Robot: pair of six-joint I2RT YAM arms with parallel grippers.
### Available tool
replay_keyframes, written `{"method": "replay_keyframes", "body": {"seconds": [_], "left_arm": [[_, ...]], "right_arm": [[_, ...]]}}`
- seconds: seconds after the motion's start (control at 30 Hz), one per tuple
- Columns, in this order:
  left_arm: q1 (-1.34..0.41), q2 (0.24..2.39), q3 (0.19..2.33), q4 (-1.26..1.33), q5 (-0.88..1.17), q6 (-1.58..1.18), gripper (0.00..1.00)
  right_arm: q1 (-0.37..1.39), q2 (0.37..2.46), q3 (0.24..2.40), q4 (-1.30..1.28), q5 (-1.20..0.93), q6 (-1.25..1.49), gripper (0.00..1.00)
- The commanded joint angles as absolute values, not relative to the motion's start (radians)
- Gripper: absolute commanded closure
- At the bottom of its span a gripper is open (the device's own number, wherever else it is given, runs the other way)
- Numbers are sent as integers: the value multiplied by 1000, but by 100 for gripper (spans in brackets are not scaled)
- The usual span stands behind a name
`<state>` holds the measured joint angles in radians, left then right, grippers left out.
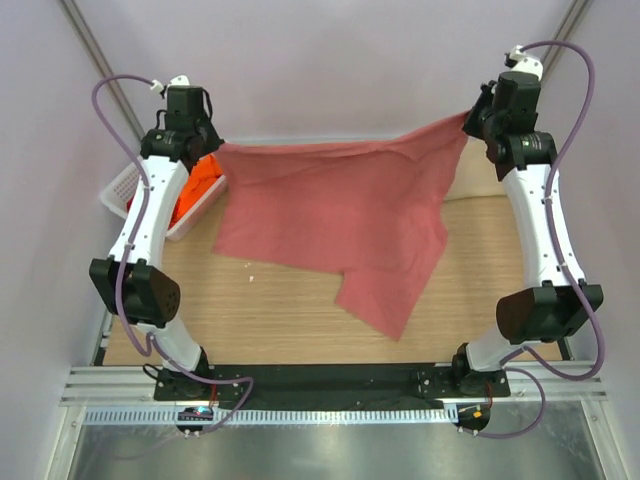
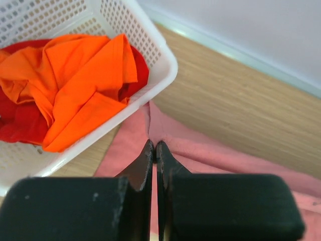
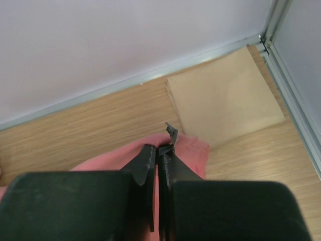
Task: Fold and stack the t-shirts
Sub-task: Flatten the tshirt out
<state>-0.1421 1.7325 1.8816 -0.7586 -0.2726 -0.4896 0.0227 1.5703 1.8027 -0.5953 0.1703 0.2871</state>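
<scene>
Two end effectors (image 1: 207,150) (image 1: 470,122) on one t-shirt (image 1: 340,210)

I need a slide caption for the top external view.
Left gripper and right gripper hold the pink t-shirt stretched over the table.

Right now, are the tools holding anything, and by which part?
Both hold the salmon-pink cotton t-shirt: the left tool pinches its far-left corner, the right tool its far-right corner, with the edge stretched between them.

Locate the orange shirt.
Top view: the orange shirt sits in the white basket at far left, on a red shirt, beside the left gripper.
</scene>
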Motion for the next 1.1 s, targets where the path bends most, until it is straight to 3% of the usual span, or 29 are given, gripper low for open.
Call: {"method": "replay_keyframes", "body": {"seconds": [0.0,0.4,0.73,1.07], "left_arm": [[-127,1664,1960,-683,-279,-495,100],[-127,1243,1947,-764,-310,-577,100],[-126,899,1976,-801,-319,-597,100],[-127,1031,2138,-902,-311,-594,100]], "right_arm": [[26,1500,1905,-489,147,278,99],[47,1142,1962,-647,170,272,98],[130,913,2173,-724,239,229,99],[153,1012,2171,-733,242,238,99]]}}
